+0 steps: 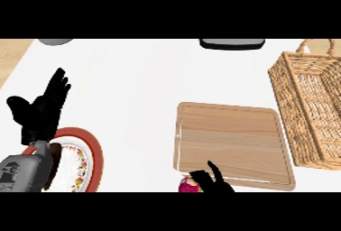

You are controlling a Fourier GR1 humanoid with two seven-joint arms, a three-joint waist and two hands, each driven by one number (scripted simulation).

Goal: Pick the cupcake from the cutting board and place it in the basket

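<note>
Cutting board [230,137]: smooth pale wood, visible grain. Basket [313,108]: woven wicker, rough. Plate [90,158]: glossy, red-rimmed. Counter [140,81]: matt white.

The left hand [41,113] is resting open at the left of the head view, with its fingers held straight, pointing up and away from the body, and its thumb spreading out to the side. The grey left forearm [23,170] is entering from the lower left corner. The right hand [214,182] is showing only partly at the lower edge, right of centre; its grasp state is not readable.
</note>
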